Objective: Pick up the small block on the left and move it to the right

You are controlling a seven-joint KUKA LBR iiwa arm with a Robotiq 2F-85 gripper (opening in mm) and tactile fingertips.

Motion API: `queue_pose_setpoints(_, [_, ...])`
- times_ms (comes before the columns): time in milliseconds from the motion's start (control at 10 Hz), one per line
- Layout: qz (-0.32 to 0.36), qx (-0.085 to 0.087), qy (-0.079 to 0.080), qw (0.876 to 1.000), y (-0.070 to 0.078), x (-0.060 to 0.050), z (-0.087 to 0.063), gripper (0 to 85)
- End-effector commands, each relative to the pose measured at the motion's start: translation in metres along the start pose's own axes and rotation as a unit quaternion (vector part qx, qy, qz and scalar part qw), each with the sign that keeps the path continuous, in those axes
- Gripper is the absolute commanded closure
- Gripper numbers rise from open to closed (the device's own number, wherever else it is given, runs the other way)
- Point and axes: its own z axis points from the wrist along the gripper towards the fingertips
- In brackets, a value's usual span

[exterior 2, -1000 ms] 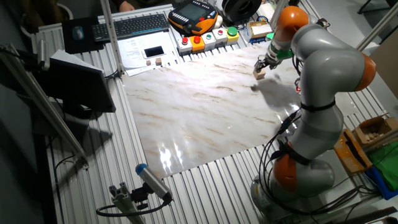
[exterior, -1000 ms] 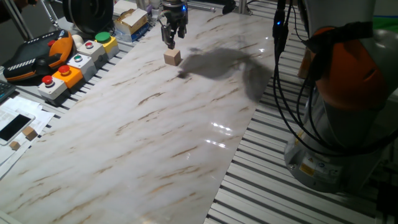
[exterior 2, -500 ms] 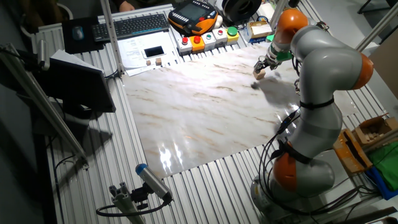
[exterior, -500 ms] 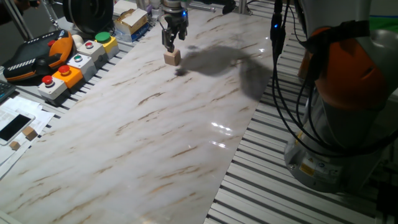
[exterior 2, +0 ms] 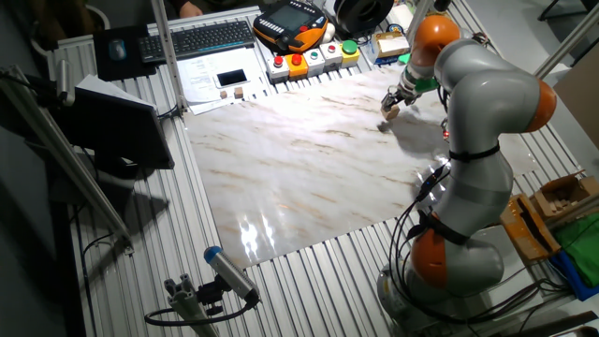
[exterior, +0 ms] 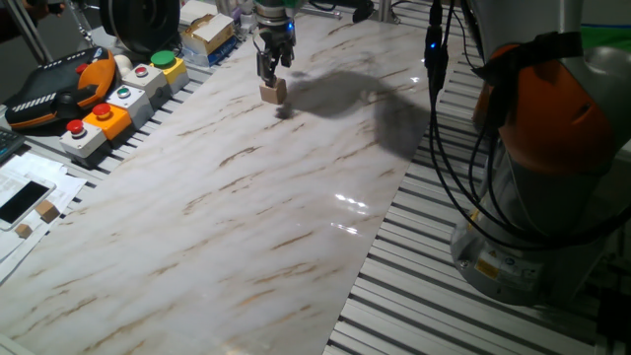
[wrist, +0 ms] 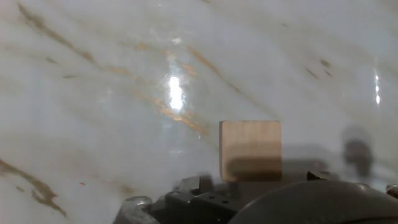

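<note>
The small block (exterior: 273,92) is a plain light-tan wooden cube resting on the marble table top (exterior: 246,197), at its far end. It also shows in the other fixed view (exterior 2: 390,109) and fills the lower middle of the hand view (wrist: 250,149). My gripper (exterior: 270,77) hangs straight down just above the block, fingers wide apart and holding nothing. In the other fixed view the gripper (exterior 2: 395,101) sits right over the cube. The fingertips show at the bottom of the hand view.
Button boxes (exterior: 118,99) and a teach pendant (exterior: 59,84) line the table's left edge. A phone (exterior: 22,200) on papers and a tinier tan cube (exterior: 45,211) lie at the near left. The arm's base (exterior: 532,148) and cables stand at the right.
My gripper has come down closer to the block. The block has not moved.
</note>
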Motion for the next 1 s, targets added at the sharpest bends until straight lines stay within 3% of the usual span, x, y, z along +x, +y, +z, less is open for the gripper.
queue_pose_setpoints(0, [-0.001,0.000,0.000,1.000,0.000,0.000,0.001,0.0])
queue_pose_setpoints(900, [-0.009,-0.007,-0.001,1.000,-0.004,-0.005,0.016,0.0])
